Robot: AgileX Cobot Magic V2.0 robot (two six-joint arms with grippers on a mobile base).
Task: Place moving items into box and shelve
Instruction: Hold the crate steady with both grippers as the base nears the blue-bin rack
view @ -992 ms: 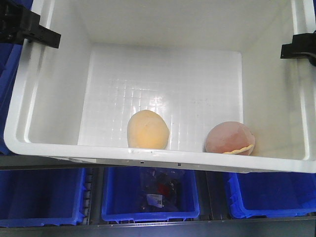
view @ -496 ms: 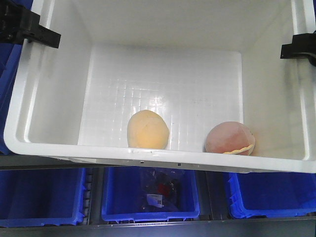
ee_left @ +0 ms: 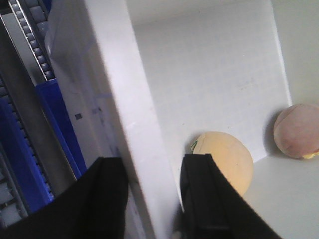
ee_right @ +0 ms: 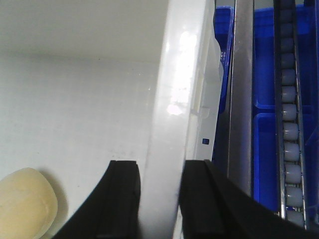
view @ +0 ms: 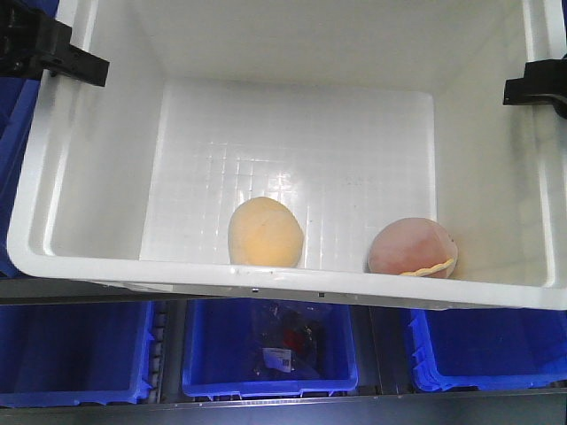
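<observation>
The white box (view: pixel 266 280) fills the front view, held up by both side walls. My left gripper (view: pixel 69 58) is shut on the left wall; its black fingers straddle that wall (ee_left: pixel 129 99) in the left wrist view, gripper (ee_left: pixel 153 167). On the right wall (ee_right: pixel 179 89) my right gripper (view: pixel 533 88) is shut in the same way, gripper (ee_right: pixel 160 172). Both moving items lie inside against the near wall. One is a cream-yellow ball (view: pixel 265 232) (ee_left: pixel 227 159) (ee_right: pixel 25 206). The other is a pinkish-brown ball (view: pixel 412 249) (ee_left: pixel 297 130) to its right.
Below the box stand three blue bins on a shelf: left (view: pixel 75 354), middle (view: pixel 213 350) with small items inside, right (view: pixel 483 350). Roller rails (ee_right: pixel 289 99) (ee_left: pixel 30 30) and more blue bins (ee_right: pixel 266 55) run beside the box's walls.
</observation>
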